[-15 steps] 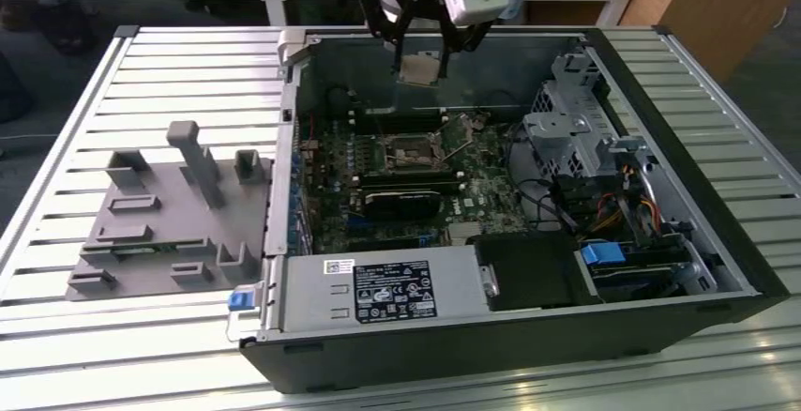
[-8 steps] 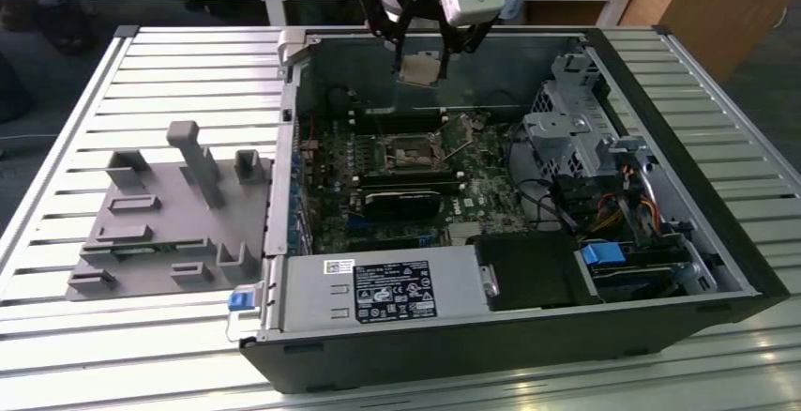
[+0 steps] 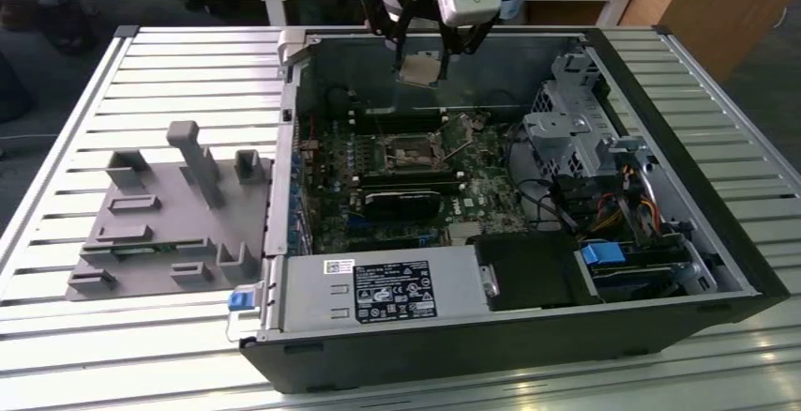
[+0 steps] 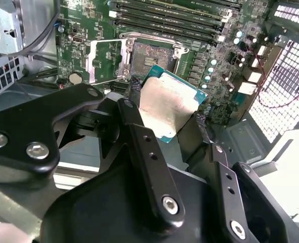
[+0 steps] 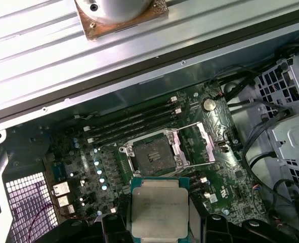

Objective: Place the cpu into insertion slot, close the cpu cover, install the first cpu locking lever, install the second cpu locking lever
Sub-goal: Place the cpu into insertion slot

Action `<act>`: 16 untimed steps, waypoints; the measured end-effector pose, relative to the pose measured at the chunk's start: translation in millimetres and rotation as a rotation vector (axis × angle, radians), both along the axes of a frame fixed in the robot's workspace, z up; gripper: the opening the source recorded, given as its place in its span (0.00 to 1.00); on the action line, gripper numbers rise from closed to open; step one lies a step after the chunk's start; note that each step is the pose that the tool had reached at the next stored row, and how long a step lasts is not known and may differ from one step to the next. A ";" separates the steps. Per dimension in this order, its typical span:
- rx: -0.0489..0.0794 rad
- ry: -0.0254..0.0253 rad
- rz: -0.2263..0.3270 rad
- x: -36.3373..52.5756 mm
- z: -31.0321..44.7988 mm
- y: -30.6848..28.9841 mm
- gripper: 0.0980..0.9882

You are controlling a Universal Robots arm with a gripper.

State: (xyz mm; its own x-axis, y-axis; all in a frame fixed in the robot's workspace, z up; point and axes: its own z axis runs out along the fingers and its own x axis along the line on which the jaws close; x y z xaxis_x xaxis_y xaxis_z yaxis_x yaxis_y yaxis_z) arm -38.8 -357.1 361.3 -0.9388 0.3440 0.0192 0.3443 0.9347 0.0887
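With jaws clamped on the cpu (image 4: 167, 109) above the motherboard (image 5: 225, 182), hold it level, square it to the open insertion slot (image 4: 150, 56) beside the flipped-back cpu cover (image 4: 93, 61), then ease straight down.

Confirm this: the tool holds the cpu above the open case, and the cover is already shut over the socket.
Not quite. The cover is open, swung back beside the bare socket, as the first wrist view shows. The rest stands: the tool holds the cpu above the open case.
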 end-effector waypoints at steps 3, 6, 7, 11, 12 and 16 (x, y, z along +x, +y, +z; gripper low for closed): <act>-0.001 0.0000 -0.029 0.0 -0.3 1.2 0.50; -0.002 0.0000 -0.038 0.0 -0.3 1.8 0.50; -0.002 0.0001 -0.042 0.1 -0.4 2.3 0.50; -0.003 0.0000 -0.058 0.2 -0.5 3.4 0.50; -0.003 0.0001 -0.063 0.2 -0.5 3.4 0.50; -0.003 0.0000 -0.083 0.2 -0.8 3.8 0.50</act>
State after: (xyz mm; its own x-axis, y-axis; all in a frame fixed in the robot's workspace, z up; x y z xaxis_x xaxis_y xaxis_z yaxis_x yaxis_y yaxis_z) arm -38.7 -353.3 360.5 -0.9071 0.4204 0.0181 0.4204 0.9033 0.0859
